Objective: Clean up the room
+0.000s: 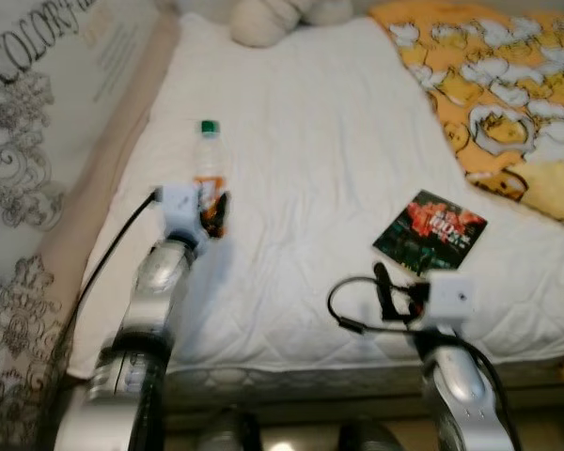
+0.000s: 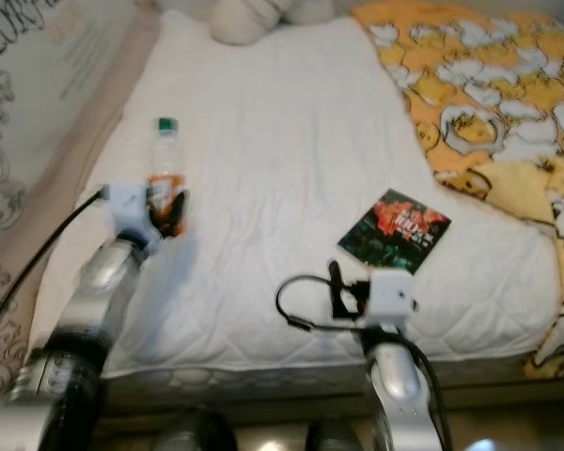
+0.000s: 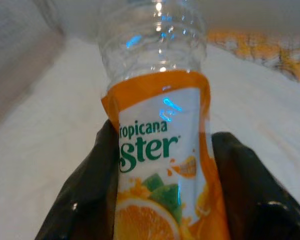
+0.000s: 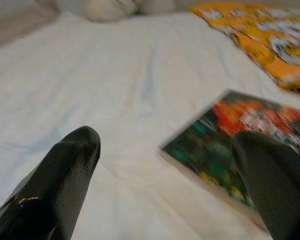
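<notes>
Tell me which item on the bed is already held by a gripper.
The orange-labelled juice bottle, near the bed's left side: the left gripper is shut on its label. The book lies flat and untouched; the open right gripper hovers near it.

Wide bare mattress (image 1: 310, 141) btwn bottle (image 1: 209, 169) & book (image 1: 430, 230); blanket (image 1: 489, 75) crowds right side.

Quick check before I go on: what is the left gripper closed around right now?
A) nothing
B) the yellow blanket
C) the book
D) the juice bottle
D: the left gripper has a black finger on each side of the juice bottle, on its orange label.
</notes>
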